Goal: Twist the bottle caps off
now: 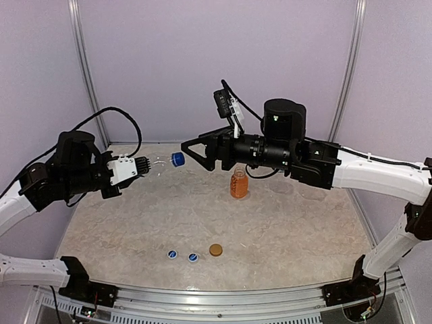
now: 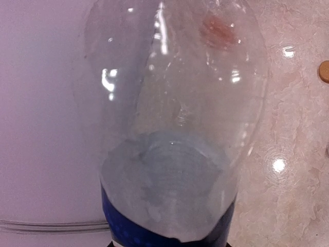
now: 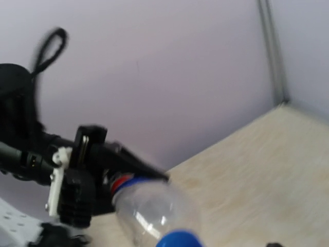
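Top external view: left gripper clamps the bottle horizontally, its blue cap pointing toward 3 o'clock. Right gripper stands spread just beside it. I should centre the jaws on the cap, close squarely, then twist.

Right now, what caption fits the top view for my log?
Left gripper holds a clear bottle level, its blue cap facing the right gripper; three loose caps lie on the table.
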